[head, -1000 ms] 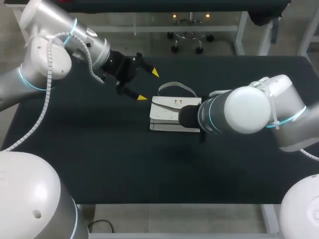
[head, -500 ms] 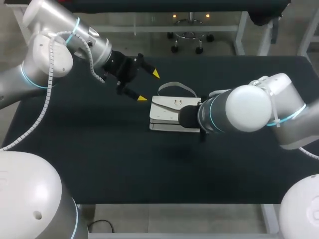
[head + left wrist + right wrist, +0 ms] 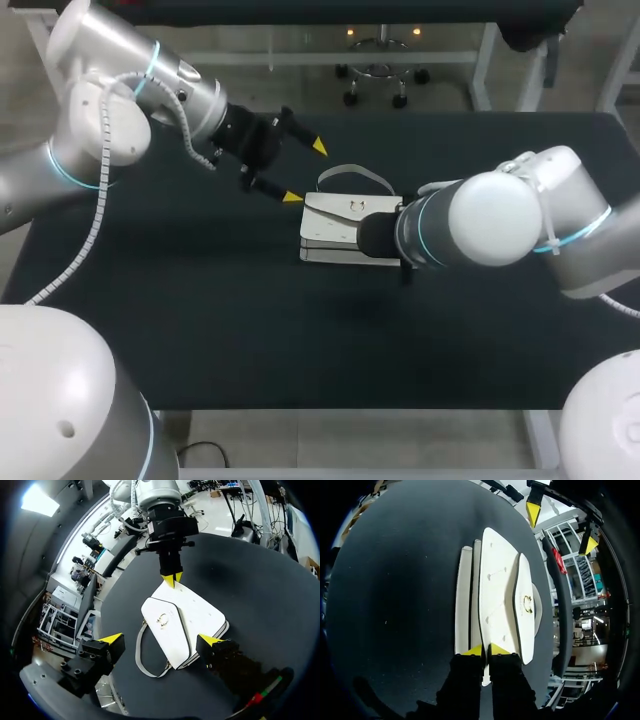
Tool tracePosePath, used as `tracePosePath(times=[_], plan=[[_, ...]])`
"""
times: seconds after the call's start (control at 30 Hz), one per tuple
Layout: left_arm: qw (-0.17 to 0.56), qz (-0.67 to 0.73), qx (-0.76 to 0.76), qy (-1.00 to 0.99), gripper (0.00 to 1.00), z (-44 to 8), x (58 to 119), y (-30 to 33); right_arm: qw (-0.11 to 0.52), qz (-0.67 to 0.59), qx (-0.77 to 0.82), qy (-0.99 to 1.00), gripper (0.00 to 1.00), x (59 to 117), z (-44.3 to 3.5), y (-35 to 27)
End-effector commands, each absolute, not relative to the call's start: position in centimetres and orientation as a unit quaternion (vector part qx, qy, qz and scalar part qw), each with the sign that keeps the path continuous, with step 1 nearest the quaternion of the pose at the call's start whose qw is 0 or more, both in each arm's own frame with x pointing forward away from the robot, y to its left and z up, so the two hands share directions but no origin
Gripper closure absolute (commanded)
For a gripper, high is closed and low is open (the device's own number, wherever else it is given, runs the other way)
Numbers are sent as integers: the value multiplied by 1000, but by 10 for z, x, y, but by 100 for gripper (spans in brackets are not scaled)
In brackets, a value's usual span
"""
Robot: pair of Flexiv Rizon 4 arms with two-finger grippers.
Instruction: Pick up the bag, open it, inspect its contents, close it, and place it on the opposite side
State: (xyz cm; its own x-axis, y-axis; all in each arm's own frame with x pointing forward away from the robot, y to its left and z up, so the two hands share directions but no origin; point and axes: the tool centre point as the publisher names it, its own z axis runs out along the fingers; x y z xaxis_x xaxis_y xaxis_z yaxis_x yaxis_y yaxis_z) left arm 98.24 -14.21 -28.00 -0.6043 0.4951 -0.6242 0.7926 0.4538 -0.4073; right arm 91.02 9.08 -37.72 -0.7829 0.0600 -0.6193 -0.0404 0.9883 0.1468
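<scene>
White bag point(image 3: 335, 228) in right end effector point(image 3: 487, 650)

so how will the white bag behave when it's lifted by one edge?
Probably holds its shape: the bag lies flat with crisp panels, so fairly stiff. Its thin strap loops loosely and will likely dangle. It looks slim, so probably light.

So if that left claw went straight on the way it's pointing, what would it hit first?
Most likely the white bag: it lies straight ahead of the left gripper, lined up between its open fingers. The gripper's height above the table is hard to judge, so it might pass just over the bag.
</scene>
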Motion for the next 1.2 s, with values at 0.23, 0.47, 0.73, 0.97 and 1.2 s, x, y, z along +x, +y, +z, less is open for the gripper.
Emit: tracePosePath(times=[0.23, 0.47, 0.73, 0.97, 1.2], plan=[[262, -346, 380, 817, 0, -287, 956, -151, 506, 78, 19, 859, 100, 908, -383, 90], [279, -359, 385, 803, 27, -300, 945, -157, 506, 78, 19, 859, 100, 908, -383, 90], [269, -365, 407, 793, 39, -323, 954, -164, 506, 78, 19, 859, 100, 908, -383, 90], [261, -358, 418, 793, 46, -336, 955, -170, 506, 78, 19, 859, 100, 908, -383, 90], [263, -359, 415, 794, 53, -339, 959, -171, 506, 78, 19, 859, 100, 908, -383, 90]])
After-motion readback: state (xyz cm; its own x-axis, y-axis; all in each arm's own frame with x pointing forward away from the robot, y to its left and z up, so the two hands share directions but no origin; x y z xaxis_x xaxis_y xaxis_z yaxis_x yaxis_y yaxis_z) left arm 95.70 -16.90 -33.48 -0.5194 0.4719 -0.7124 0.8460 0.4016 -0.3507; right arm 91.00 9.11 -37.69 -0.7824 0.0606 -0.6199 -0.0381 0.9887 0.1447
